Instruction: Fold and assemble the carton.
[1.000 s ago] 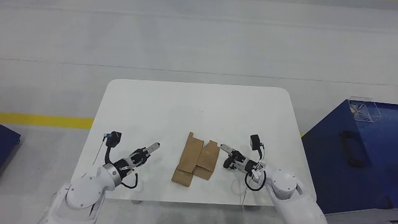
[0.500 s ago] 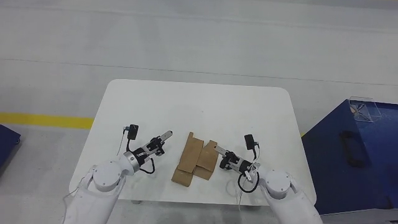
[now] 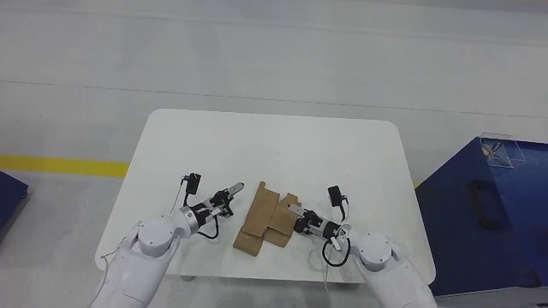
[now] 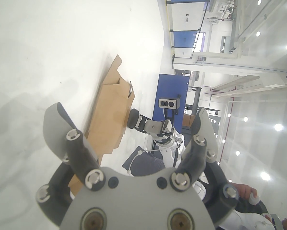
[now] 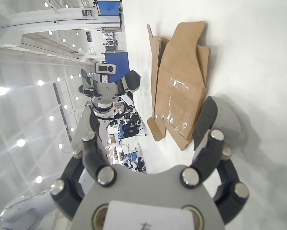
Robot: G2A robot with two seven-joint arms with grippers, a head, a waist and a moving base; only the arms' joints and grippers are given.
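A flattened brown carton (image 3: 267, 218) lies on the white table (image 3: 257, 137), near its front edge. In the top view my left gripper (image 3: 231, 193) sits just left of the carton, pointing at its long edge. The left wrist view has that gripper (image 4: 128, 111) open, with the carton (image 4: 112, 113) lying ahead of it. My right gripper (image 3: 295, 215) is at the carton's right edge. In the right wrist view it (image 5: 148, 113) is open, and one finger (image 5: 207, 116) rests against the edge of the carton (image 5: 179, 80), which has clear tape on it.
A blue cabinet (image 3: 488, 214) stands on the floor right of the table. The table's back half is bare white surface. The left gripper (image 5: 131, 82) appears across the carton in the right wrist view, and the right gripper (image 4: 134, 118) likewise in the left wrist view.
Both arms have closed in on the carton: the left gripper moved right toward its left edge, and the right gripper moved left up to its right edge. The carton has shifted slightly to the left.
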